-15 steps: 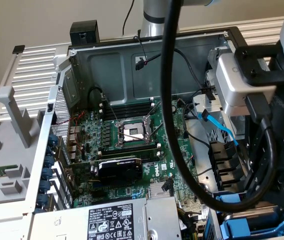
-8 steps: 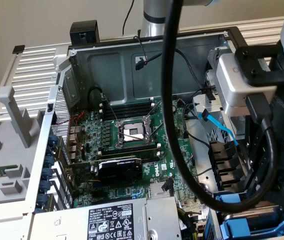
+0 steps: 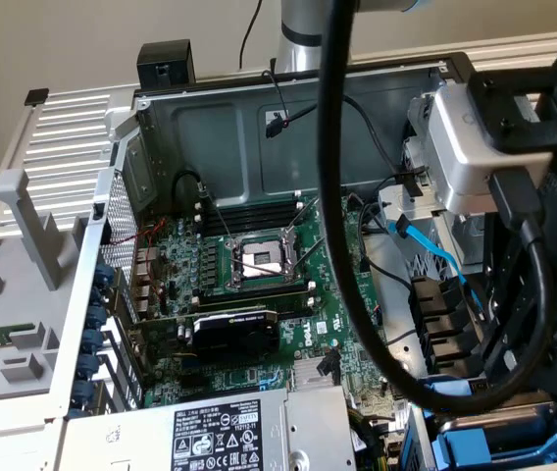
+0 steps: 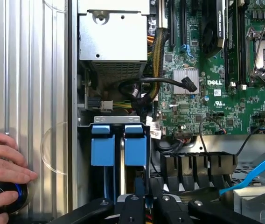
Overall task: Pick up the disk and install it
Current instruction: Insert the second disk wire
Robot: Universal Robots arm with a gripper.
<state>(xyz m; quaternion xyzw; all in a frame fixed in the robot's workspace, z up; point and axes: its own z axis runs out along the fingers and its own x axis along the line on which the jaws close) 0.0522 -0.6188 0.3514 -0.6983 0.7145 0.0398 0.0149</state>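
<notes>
Disk (image 4: 120, 144), blue-framed, upright in bay

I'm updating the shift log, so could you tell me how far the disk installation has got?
Done: the disk, in its blue carrier, appears slotted into the drive bay beside another carrier. In hand: the gripper hangs right over it. Left: whether it is fully seated or released cannot be told.

arm (image 3: 553, 196) — reaching down at the exterior view's right, wrist low over the case | gripper (image 4: 146, 205) — black fingers (image 4: 131, 205) drawn nearly together, pointing down | person's hand (image 4: 2, 161) — fingers curled around a round black object, well apart from the gripper
</notes>
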